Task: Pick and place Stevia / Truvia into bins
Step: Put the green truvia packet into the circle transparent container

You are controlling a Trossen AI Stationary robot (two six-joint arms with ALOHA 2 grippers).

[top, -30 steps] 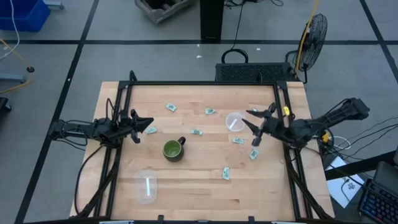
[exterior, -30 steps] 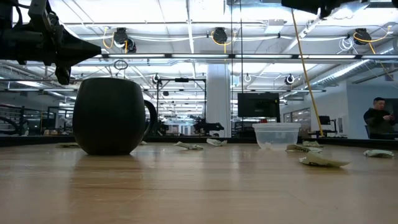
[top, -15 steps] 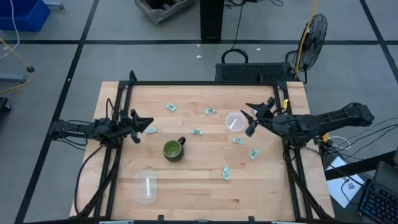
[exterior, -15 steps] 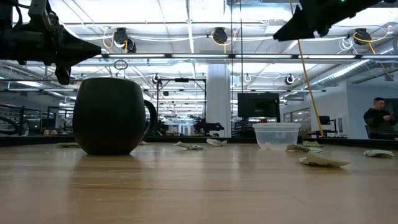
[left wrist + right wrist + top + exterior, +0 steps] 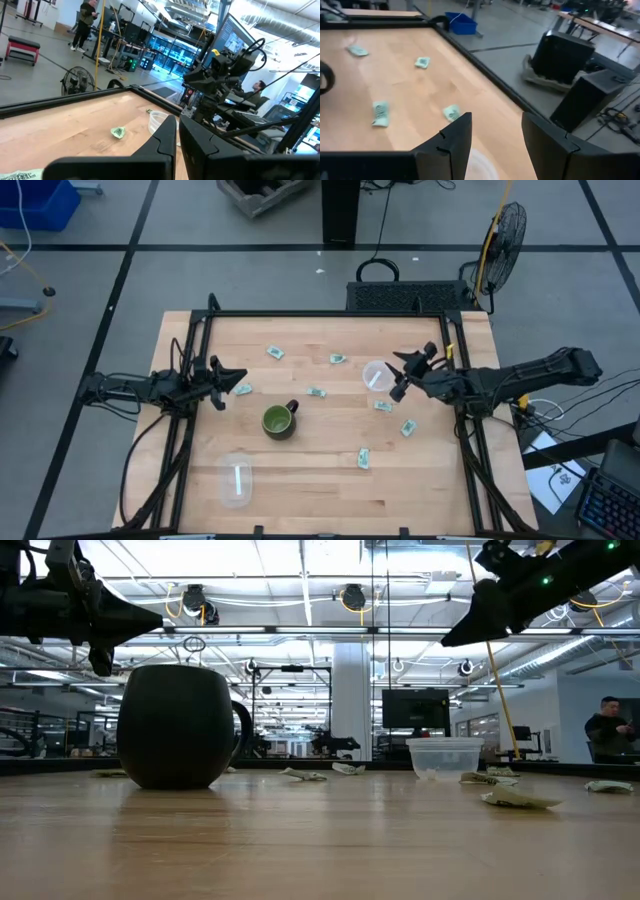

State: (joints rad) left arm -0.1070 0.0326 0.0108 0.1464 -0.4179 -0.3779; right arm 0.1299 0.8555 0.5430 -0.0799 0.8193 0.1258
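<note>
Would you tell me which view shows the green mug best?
The high view: the mug shows whole from above, handle and green inside, among the sachets. The low view shows only its dark side. The right wrist view catches a dark sliver that may be it; the left wrist view shows none.

Left tool nearly shut — a green sachet and clear tub beyond.

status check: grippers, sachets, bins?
Right gripper open, empty, beside far bin. Left gripper shut, parked at left edge. Sachets on table; mug mid-table.

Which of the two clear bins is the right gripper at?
The upright bin at the table's right side, beside the right gripper; the other bin sits near the front-left, far away.
</note>
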